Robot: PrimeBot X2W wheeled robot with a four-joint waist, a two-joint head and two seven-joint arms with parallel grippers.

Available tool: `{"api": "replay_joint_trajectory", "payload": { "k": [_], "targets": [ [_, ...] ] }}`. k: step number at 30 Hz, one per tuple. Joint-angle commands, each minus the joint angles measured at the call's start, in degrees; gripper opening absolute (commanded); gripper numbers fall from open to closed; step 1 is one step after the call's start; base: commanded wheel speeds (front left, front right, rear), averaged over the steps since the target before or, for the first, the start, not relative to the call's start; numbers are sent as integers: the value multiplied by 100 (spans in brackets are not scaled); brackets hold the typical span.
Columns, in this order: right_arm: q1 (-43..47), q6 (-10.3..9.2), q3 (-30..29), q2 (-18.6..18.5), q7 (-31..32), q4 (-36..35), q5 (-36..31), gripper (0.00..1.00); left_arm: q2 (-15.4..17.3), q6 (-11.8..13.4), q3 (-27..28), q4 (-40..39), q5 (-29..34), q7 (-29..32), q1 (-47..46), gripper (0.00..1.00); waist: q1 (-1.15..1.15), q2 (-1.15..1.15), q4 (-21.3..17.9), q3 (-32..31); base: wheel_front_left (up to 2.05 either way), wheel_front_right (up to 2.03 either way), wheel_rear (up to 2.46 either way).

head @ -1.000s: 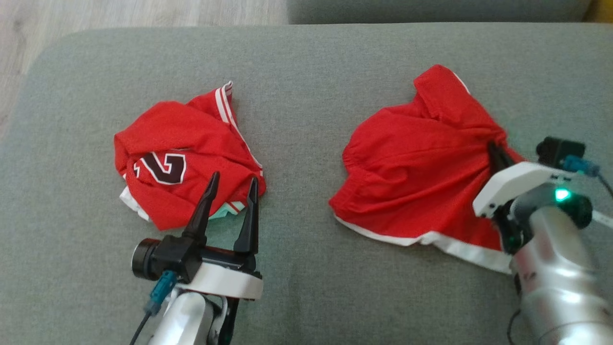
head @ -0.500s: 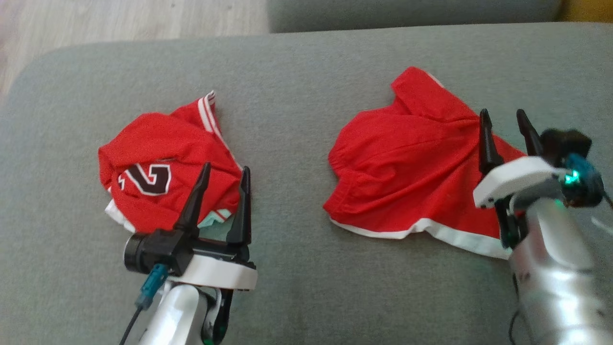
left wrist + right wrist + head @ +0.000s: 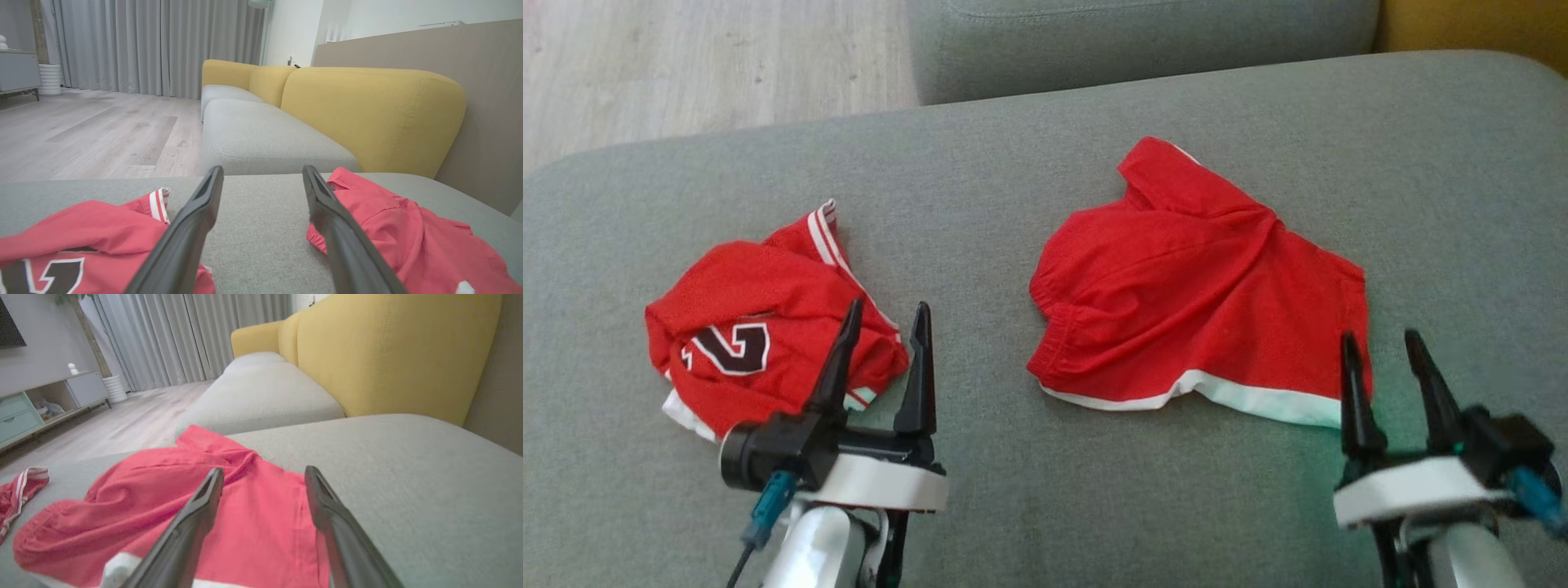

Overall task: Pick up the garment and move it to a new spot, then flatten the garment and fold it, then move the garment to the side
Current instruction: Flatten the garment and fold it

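The garment (image 3: pixel 1192 302), red with a white hem, lies spread and wrinkled on the grey cushion (image 3: pixel 1045 506), right of centre. My right gripper (image 3: pixel 1379 336) stands open just off its near right corner, touching nothing. In the right wrist view the right gripper (image 3: pixel 264 473) has its open fingers over the garment's (image 3: pixel 163 498) right edge. A second red piece, a crumpled jersey (image 3: pixel 760 327) with a dark numeral, lies at the left. My left gripper (image 3: pixel 887 306) is open beside the jersey's right edge. The left wrist view shows the left gripper (image 3: pixel 262 171) empty, between the jersey (image 3: pixel 81 232) and the garment (image 3: pixel 392 228).
Another grey seat cushion (image 3: pixel 1135 41) adjoins the far edge. Wooden floor (image 3: pixel 686 65) shows beyond the far left corner. A yellow backrest (image 3: pixel 388 351) rises along the right side. Bare cushion lies between the two red pieces and in front of them.
My right gripper opened, let go of the garment and drew back toward the near edge. The garment now lies flatter. The head camera has shifted; the left arm has moved a little.
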Motion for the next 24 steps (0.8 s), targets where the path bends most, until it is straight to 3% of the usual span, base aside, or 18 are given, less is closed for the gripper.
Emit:
{"api": "replay_joint_trajectory", "payload": {
  "k": [1,10,17,24],
  "targets": [
    [-58,-3,145,-24,-61,-264,-61,100,3,18,207,-195,-6,-55,-97,100,1,0,-14,22,0,0,0],
    [176,-3,87,-23,-62,-503,-55,100,3,-66,188,-121,31,-55,-128,100,1,0,-29,57,0,0,0],
    [326,-3,-349,-23,396,215,-61,100,3,-90,183,-58,38,-55,-152,100,1,0,-68,34,0,0,0],
    [289,-3,-218,-23,827,632,18,100,3,-87,125,-29,14,-55,-160,100,1,0,-59,45,0,0,0]
  ]
}}
